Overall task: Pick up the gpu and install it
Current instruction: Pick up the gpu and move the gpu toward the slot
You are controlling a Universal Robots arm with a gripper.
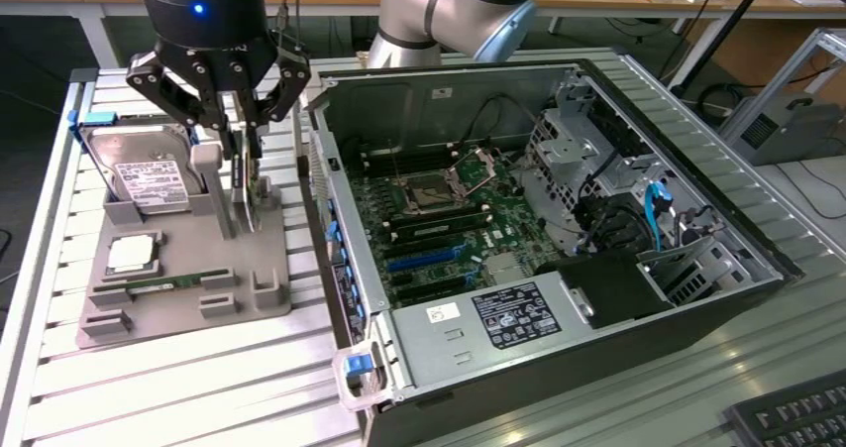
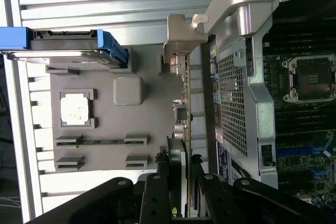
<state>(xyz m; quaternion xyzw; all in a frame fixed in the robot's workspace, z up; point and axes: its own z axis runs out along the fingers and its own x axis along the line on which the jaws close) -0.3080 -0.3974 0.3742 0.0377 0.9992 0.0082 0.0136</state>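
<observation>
A robot arm's black pincer (image 1: 242, 160) hangs over a grey parts tray (image 1: 185, 313) on a slatted metal surface (image 1: 198, 388), beside an open computer case (image 1: 437, 95). The gpu (image 1: 246, 199) stands on edge in the tray, between the hard drive (image 1: 153, 174) and the case wall. The pincer's fingers are mostly closed and sit on both sides of the card's upper edge. In the wrist view they appear to press on both faces, so the pincer (image 2: 185, 174) looks to have hold of the gpu (image 2: 185, 98). Whether the card's lower edge has left the tray cannot be told. The grip is narrow, on a thin board near one end, so the card could pivot or slip between the fingers if it is raised unevenly. The silvery end bracket (image 2: 178, 40) sits just beside the case's perforated rear panel (image 2: 233, 103), and it could catch on that panel or on the tray's holder blocks. A tilted card would probably not line up with the blue expansion slots (image 1: 423, 259) on the motherboard (image 1: 437, 229), and pressing it down crooked could damage its contacts or the slot. The processor (image 1: 133, 254) and the memory stick (image 1: 165, 283) lie further along the tray, well apart from the pincer.
</observation>
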